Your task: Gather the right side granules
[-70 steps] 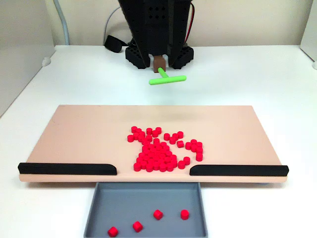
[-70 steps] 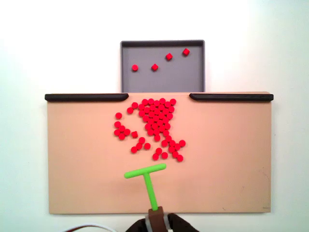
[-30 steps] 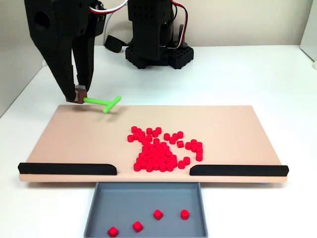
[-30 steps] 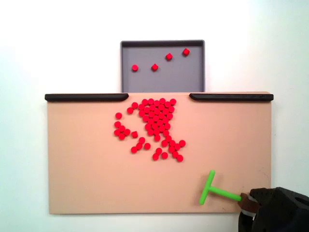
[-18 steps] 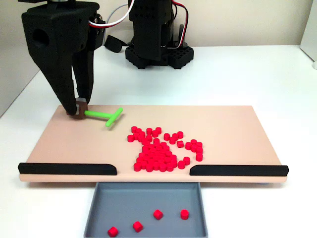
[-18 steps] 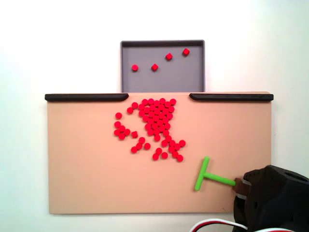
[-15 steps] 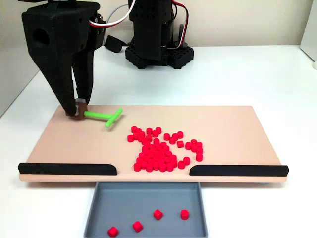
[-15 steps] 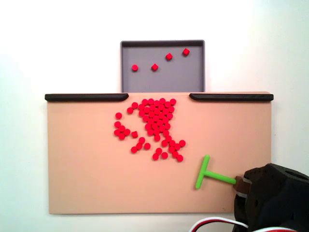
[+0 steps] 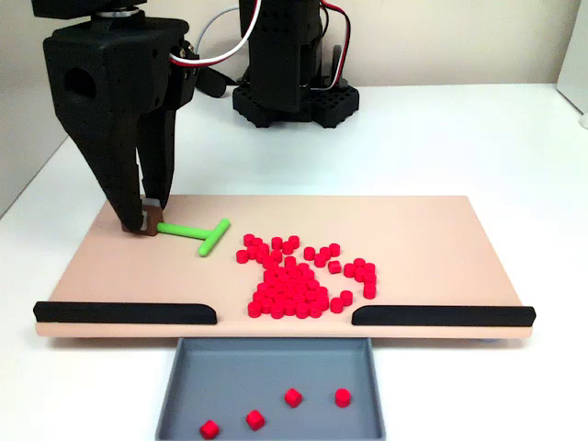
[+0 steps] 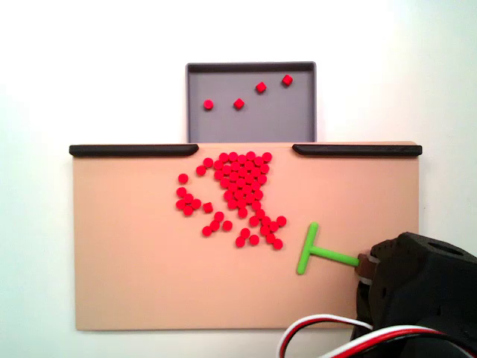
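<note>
The gripper [image 9: 147,227] is clamped on the stem of the green T-tool [image 9: 197,232], whose crossbar hangs low over the board [image 9: 432,230], just beside the granules [image 9: 296,276] heaped mid-board near the gap above the tray [image 9: 266,363]. In the top-down fixed view the crossbar [image 10: 306,249] sits right of the pile's lower stragglers. Keep the bar flat on the board and sweep slowly toward the heap, so none slip beneath.
</note>
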